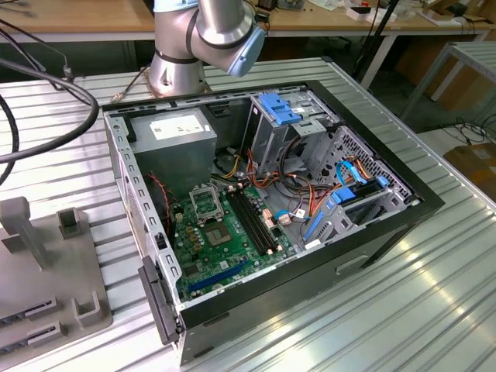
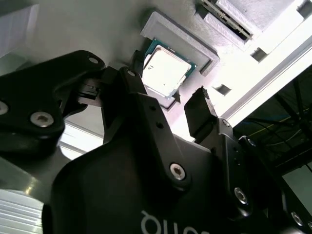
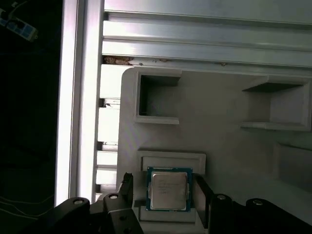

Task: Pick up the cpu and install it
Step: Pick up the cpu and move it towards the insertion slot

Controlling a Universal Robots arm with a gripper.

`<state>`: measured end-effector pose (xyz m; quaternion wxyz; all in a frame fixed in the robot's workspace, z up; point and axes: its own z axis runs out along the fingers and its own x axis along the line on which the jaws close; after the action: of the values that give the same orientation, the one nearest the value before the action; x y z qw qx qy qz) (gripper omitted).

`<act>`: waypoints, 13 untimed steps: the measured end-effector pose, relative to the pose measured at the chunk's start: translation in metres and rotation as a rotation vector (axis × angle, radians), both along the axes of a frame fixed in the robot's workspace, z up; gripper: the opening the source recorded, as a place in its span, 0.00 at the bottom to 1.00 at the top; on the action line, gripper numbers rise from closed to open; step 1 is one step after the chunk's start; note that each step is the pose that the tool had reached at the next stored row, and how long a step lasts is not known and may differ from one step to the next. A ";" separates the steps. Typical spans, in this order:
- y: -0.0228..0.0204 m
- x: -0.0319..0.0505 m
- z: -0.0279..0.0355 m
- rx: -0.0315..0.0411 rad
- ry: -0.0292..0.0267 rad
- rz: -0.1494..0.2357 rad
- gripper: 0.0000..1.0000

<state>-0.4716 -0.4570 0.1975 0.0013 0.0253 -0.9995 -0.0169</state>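
Grey holder: the grey holder [image 1: 46,256] sits at the lower left of the exterior view, on the ribbed metal table [image 1: 434,310].
Arm: the arm [image 1: 209,31] is at the upper middle of that view, behind the case.
Case: the open computer case [image 1: 310,271] lies at centre frame, with the power supply [image 1: 174,136] at its upper left and the framed socket [image 1: 203,203] empty on the green motherboard [image 1: 209,256].
Cpu: the cpu [image 3: 168,191] lies flat in a recess of the grey holder, seen in both wrist views, well apart from the socket.
Gripper: the gripper [image 3: 164,190] has its jaws part open, one on each side of the cpu, and grips nothing.
Risk: an off-centre squeeze would likely tilt the chip against the recess wall or let it slip. A skewed grip could later bend the socket contacts.
Writing: there is a white label on the power supply and faint print on the cpu lid, both too small to read.
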 end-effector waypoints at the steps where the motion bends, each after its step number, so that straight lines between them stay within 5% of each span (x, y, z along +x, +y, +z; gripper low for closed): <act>1: 0.0000 0.0008 -0.0001 -0.0007 0.0002 0.000 0.61; 13: -0.0004 0.0031 -0.0051 -0.0024 0.0002 -0.003 0.61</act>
<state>-0.4685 -0.4574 0.1924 0.0014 0.0240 -0.9996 -0.0158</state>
